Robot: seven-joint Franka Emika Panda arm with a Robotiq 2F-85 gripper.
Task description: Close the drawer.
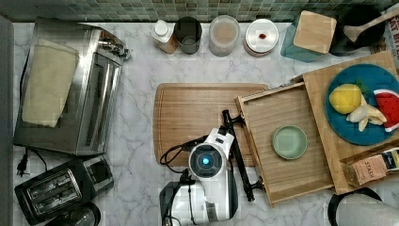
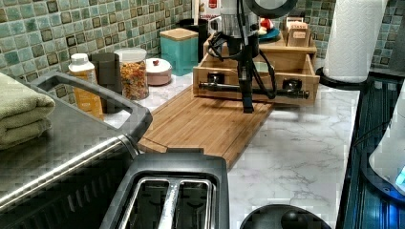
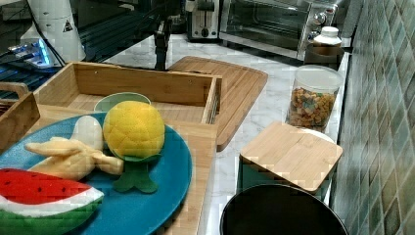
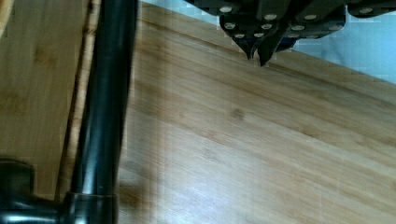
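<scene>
On the table, drawer [image 1: 287,141] stands pulled out w/ green dish [image 1: 289,142] inside. I have gripper [image 4: 258,58] just off the handle [image 2: 253,89], above cutting board [image 1: 197,113], jaws together. Step: pre-push. Next, I judge: press handle bar toward cabinet, squarely.
</scene>
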